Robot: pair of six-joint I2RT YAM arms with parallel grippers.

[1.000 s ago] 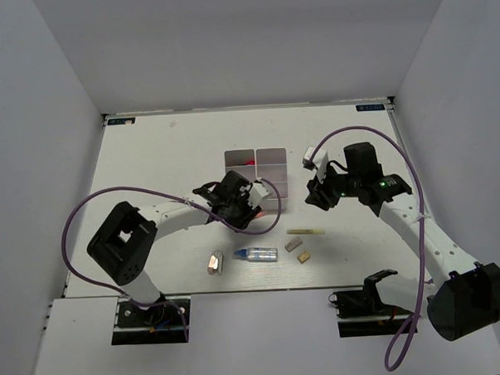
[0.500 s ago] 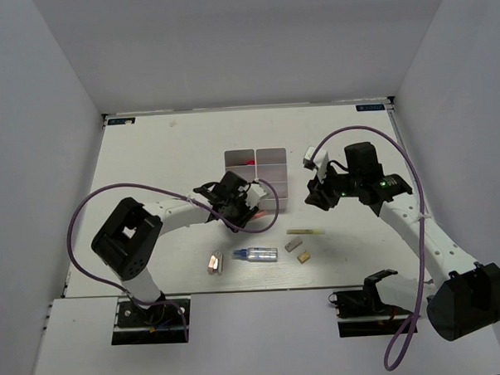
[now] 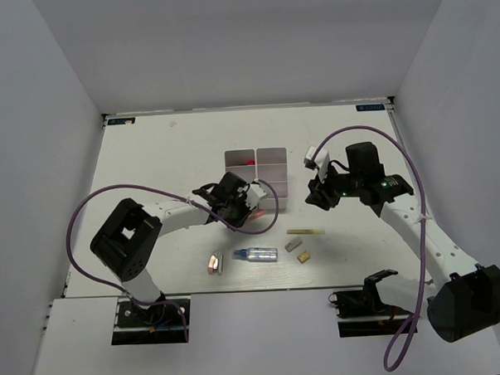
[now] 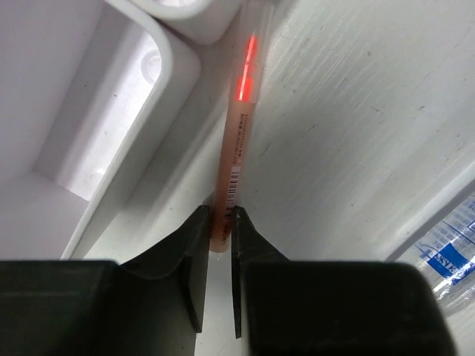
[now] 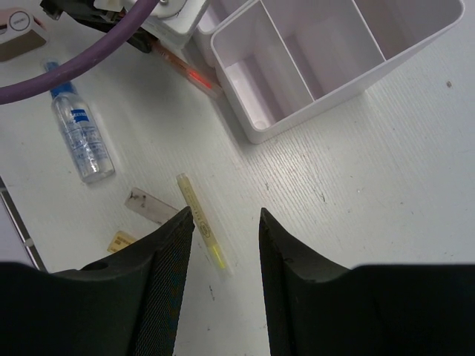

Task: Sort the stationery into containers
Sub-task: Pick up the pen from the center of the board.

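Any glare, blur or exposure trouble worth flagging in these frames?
Left wrist: a bright red streak glows on the pink stick, the white box is nearly blown out, and the left fingers are dark and featureless. Right wrist: sharp and evenly lit, yellow stick crisp. Top external: even light, soft shadows on the table, small items hard to resolve.

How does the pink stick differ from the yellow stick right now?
The pink stick is pinched at one end by the left fingers; the yellow stick lies free under the open right fingers. Pink runs along a container wall; yellow lies clear of it. Both are thin and flat on the table.
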